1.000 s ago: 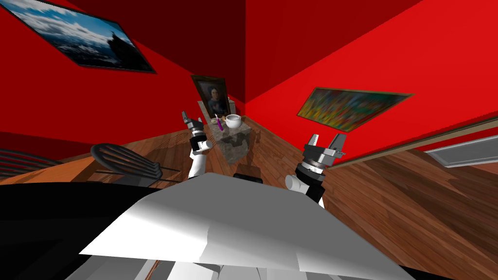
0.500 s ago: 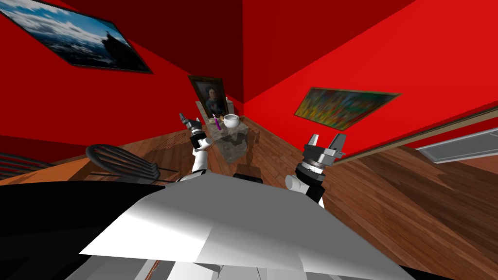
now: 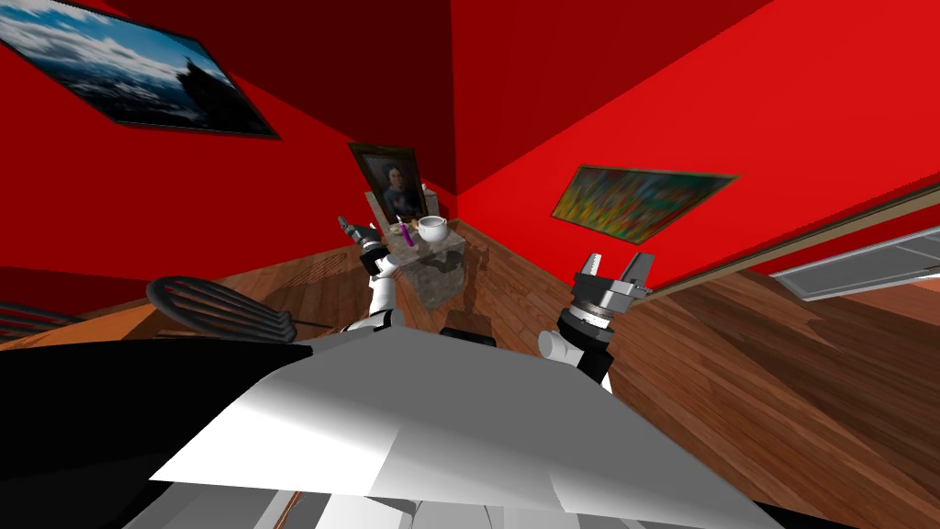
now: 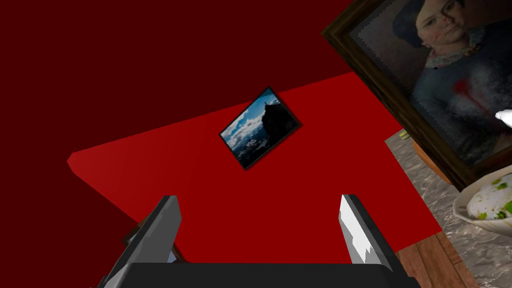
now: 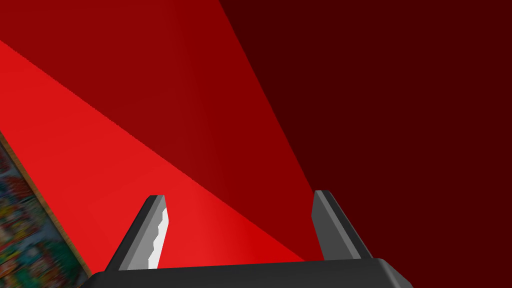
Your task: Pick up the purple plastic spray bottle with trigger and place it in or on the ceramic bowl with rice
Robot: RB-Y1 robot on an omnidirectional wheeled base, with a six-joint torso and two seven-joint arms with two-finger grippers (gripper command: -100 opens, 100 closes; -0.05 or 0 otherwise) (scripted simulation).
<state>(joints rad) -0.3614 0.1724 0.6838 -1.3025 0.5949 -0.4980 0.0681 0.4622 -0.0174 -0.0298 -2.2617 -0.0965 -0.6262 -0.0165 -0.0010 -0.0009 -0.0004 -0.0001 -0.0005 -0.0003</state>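
Bench (image 3: 439,271) of mottled stone is standing ahead in the red corner, and I am judging this as the approach to the grasp. The bowl of rice (image 4: 479,216) is sitting on its top, and the purple spray bottle (image 3: 404,235) is standing upright near the bench's left edge. The left hand (image 4: 259,200) is hanging just off that edge, its fingers spread wide on nothing and aiming past the bottle. I am planning to swing it round, set the fingers astride the bottle's body, then close. The right hand (image 5: 238,196) is idling wide open and empty.
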